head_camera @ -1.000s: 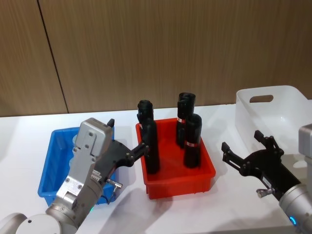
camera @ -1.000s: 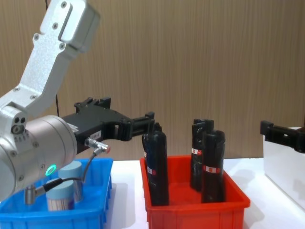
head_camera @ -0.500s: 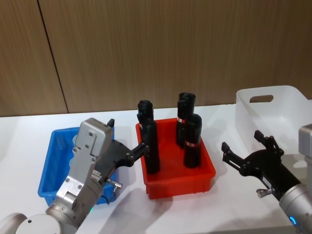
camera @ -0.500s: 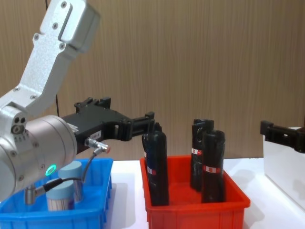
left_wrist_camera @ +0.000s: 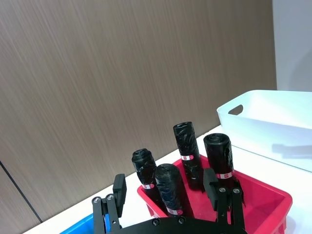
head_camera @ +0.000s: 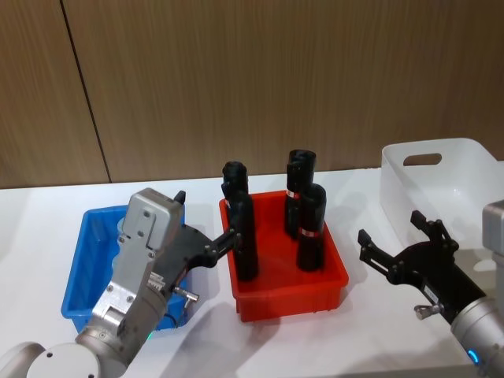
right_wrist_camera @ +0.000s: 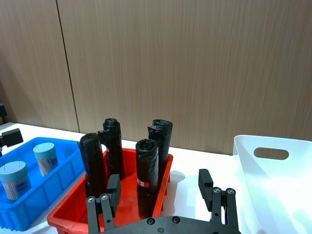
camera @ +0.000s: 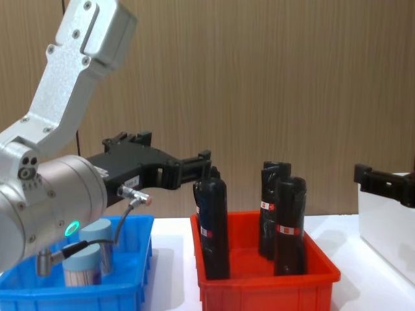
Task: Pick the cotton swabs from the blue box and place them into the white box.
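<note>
Over the last second almost nothing had moved. The left gripper (head_camera: 205, 224) hung by the shallow bright blue plastic box (head_camera: 85, 253), jaws wide and empty. The right gripper (head_camera: 390, 230), equally open, waited near the white plastic box (head_camera: 441, 169). The clear, grey-blue-lidded cotton swab jars (right_wrist_camera: 14, 178) stood in the blue box, so no pick had begun.

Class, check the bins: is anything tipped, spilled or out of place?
Nothing stands out: two cotton swab jars stand upright in the blue box, four black cylinders upright in the red bin.

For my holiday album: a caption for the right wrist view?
Open right gripper faces cotton swabs in the blue box, black cylinders in a red bin, and the white box.
</note>
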Motion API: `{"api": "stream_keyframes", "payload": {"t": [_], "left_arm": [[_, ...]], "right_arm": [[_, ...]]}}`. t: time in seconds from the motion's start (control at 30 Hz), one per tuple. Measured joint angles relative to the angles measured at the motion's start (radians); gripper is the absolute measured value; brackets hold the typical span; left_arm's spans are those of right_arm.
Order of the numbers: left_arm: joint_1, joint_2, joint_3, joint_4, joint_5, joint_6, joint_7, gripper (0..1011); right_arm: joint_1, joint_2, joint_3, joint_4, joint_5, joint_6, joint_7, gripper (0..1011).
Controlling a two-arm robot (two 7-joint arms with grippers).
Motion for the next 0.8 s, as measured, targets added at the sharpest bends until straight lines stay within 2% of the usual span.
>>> {"api": "stream_keyframes", "payload": {"t": [0.43, 0.8], "left_arm": [[-0.016, -0.017, -0.017, 0.019, -0.039, 0.045, 0.047, 1000], [-0.017, -0.008, -0.057, 0.047, -0.116, 0.099, 0.099, 999]], "right_arm": [[0.000, 0.000, 0.000, 0.000, 0.000, 0.000, 0.000, 1002], [0.000, 0.000, 0.000, 0.000, 0.000, 0.000, 0.000, 1002]]}}
